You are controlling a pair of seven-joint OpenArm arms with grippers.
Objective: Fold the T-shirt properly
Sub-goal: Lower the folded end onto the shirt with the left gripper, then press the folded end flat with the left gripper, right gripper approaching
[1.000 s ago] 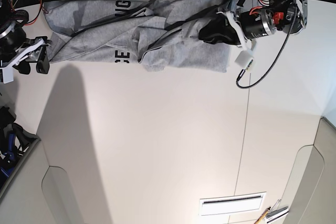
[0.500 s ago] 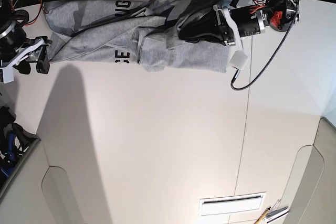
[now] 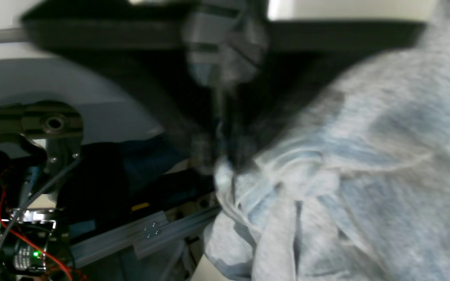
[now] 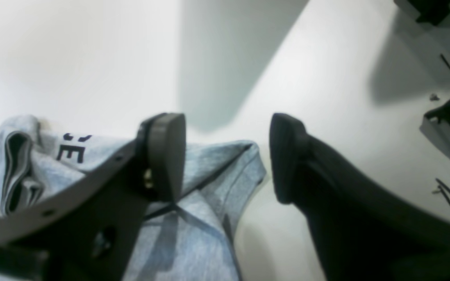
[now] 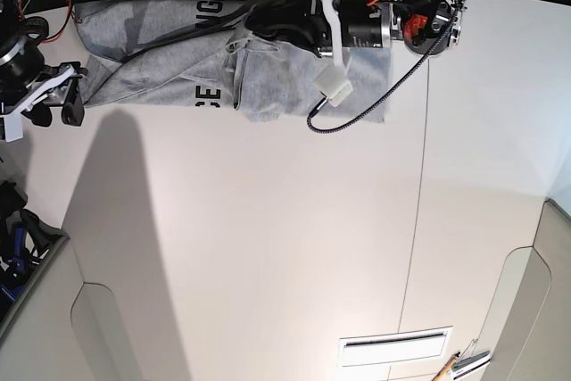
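Pincer on the left (image 5: 254,24) reaches high across the T-shirt (image 5: 169,64) at the counter's 12 o'clock edge, and its tip is buried in dark blur and grey folds; I cannot tell whether it is spread or pinching. Its wrist view is smeared, with bunched cloth filling the 3 o'clock side and dark framework at 9. Right pincer (image 4: 225,156) sits wide apart, nothing between the pads, just beside the shirt's hem corner at the 9 o'clock end of the garment in the base view. One pad hangs over the fabric, the other over bare counter (image 5: 268,247).

The shirt lies crumpled in a long band along the far edge, black letters (image 5: 207,95) showing on a fold, more lettering near the far rim. The surface is pale, smooth and matte, with a thin seam (image 5: 415,220) running from 12 toward 6. A long soft shadow (image 5: 125,220) falls across its 9 o'clock side. A white slotted plate (image 5: 394,347) lies at 5 o'clock. Past the far edge the room goes dark. A coiled cable (image 5: 357,109) droops from the left arm over the cloth.
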